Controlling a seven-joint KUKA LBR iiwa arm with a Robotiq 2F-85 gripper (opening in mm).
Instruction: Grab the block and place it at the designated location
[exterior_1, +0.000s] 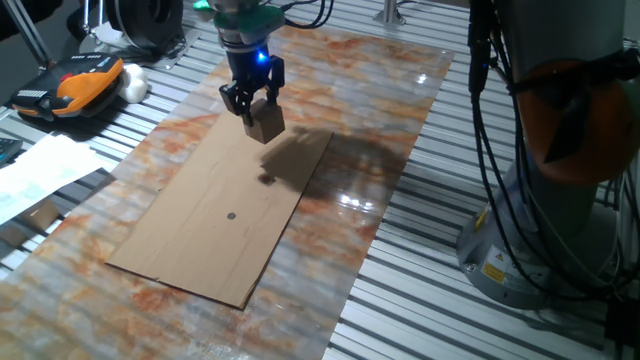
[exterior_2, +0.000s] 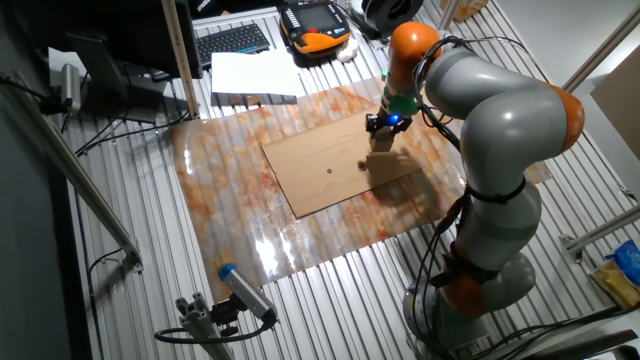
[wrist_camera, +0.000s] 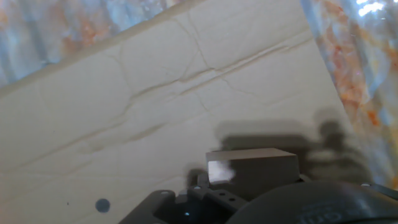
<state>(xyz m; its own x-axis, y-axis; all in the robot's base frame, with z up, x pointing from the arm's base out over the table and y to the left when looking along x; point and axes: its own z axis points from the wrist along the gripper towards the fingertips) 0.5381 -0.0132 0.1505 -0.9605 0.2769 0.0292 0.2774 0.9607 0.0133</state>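
Carrying is the step in hand: your gripper (exterior_1: 256, 106) holds the block (exterior_1: 267, 124) pinched between its fingers, lifted above the cardboard sheet (exterior_1: 200, 240) near its far edge. Next, you need to travel toward the dot (exterior_1: 231, 215) (well apart yet), then lower.

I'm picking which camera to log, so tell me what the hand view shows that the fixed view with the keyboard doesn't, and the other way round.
Only the hand view shows the creases running across the cardboard sheet up close. Only the fixed view with the keyboard shows the whole arm, the white paper stack and the full marbled tabletop. Both show the block held in the tool above the cardboard, and the dark dot marking the designated location.
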